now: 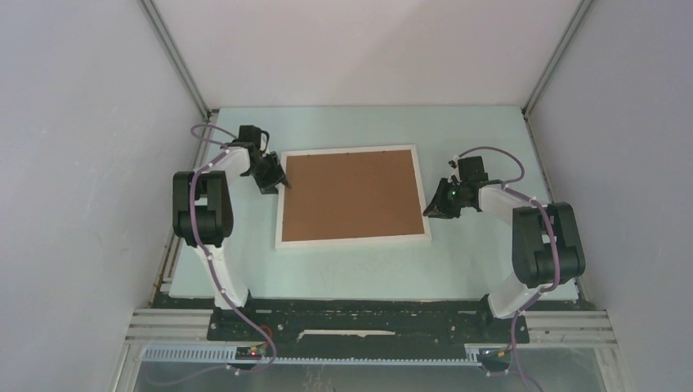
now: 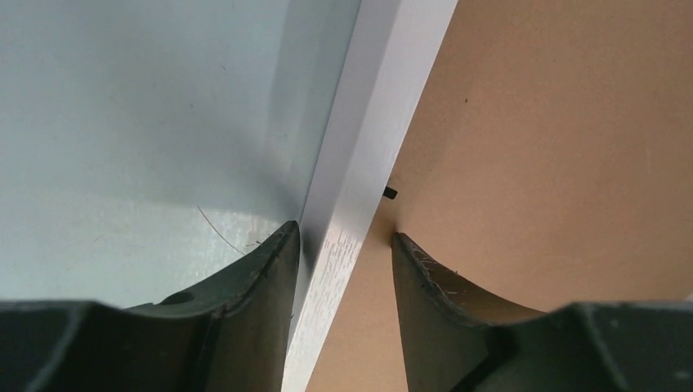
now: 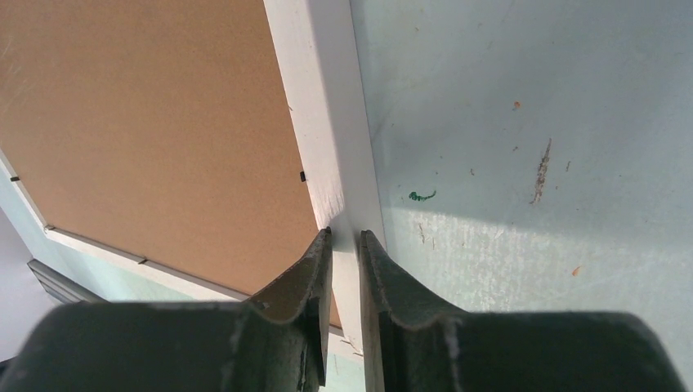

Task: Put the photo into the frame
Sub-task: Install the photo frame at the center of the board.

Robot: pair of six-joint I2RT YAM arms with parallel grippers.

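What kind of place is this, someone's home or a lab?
Probably a lab robot cell, not a home: plain white panel walls joined by aluminium rails, a pale table, and a left arm and right arm bolted to a base plate.

The right gripper (image 3: 345, 238) has its dark fingers (image 3: 304, 286) pinched on the white frame (image 3: 323, 122), one on either side of its narrow rail. Left of the rail, a brown backing board (image 3: 163, 122) fills the frame, with a small black tab (image 3: 303, 175) at its edge. To the right lies pale bench (image 3: 531, 98), bearing a green mark (image 3: 421, 195) and a brown streak (image 3: 541, 170).
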